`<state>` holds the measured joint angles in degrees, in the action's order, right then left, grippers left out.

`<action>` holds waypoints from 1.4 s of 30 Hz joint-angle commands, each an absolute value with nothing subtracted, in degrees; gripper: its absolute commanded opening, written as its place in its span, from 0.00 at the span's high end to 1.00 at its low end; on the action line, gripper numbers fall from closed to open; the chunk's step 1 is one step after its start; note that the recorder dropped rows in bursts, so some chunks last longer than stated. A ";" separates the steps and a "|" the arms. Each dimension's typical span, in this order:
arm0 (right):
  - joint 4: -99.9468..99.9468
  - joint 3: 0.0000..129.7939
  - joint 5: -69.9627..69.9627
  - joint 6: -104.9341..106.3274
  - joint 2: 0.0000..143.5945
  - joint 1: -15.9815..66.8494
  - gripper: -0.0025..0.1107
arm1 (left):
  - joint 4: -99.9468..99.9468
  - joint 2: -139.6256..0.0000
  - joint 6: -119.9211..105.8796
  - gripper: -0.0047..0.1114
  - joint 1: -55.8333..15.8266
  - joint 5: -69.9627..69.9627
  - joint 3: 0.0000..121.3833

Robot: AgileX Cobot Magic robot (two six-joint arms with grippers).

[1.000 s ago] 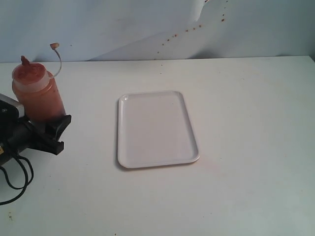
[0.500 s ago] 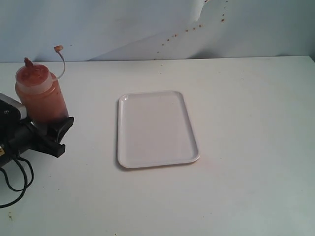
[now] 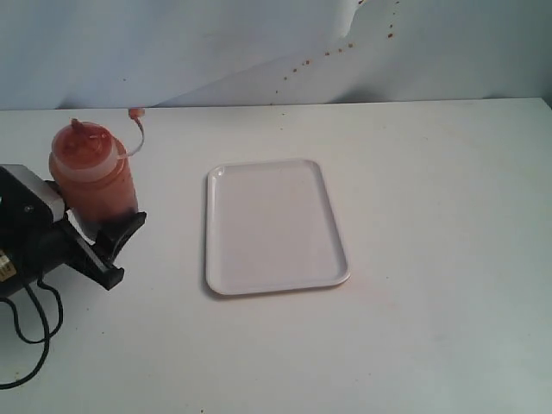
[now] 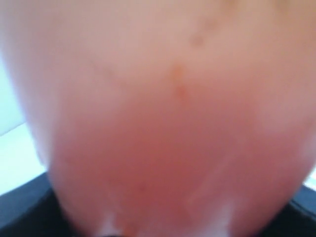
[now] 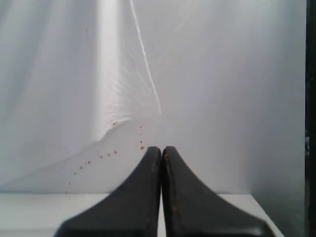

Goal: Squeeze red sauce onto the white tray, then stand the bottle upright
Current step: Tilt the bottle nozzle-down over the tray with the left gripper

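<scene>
one bottle (image 3: 93,177) is held above the white table and one white tray (image 3: 274,226) is on it. two grippers show in all. the left gripper (image 3: 108,235) is clamped around the bottle's lower body, with one black finger (image 3: 121,237) visible on the side toward the tray and the other hidden behind the bottle. the bottle is close to upright, its single red nozzle (image 3: 76,126) pointing up and its one tethered tip cap (image 3: 134,113) arching off on a thin strap. it is to the left of the tray, well apart from it; its base is off the table. in the left wrist view the bottle (image 4: 163,123) fills the frame as an orange-red blur. the tray lies flat, its surface plain white. the right gripper (image 5: 161,158) has its two fingers pressed together on nothing, facing the pale backdrop (image 3: 172,43). a scatter of small reddish-brown specks (image 3: 328,53) marks that backdrop. one black cable (image 3: 34,319) loops under the left arm.
</scene>
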<state>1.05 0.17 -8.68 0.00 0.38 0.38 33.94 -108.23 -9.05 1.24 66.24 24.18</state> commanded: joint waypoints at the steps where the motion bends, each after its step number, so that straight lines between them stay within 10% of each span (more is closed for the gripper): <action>1: 1.72 0.00 -12.52 0.00 0.00 0.03 0.98 | 29.56 -107.30 -16.33 0.96 -1.55 69.96 24.35; 20: 3.07 0.00 -17.90 -19.70 0.00 0.03 0.98 | 24.11 -107.30 -28.78 0.96 -5.62 49.49 42.09; 42: 70.95 11.93 -25.48 -70.17 19.76 0.03 0.98 | 24.93 -107.30 -30.01 0.96 -14.95 7.48 60.94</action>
<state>61.89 9.34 -22.16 -64.63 15.35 0.38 25.54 -108.33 -29.14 -14.03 8.49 59.51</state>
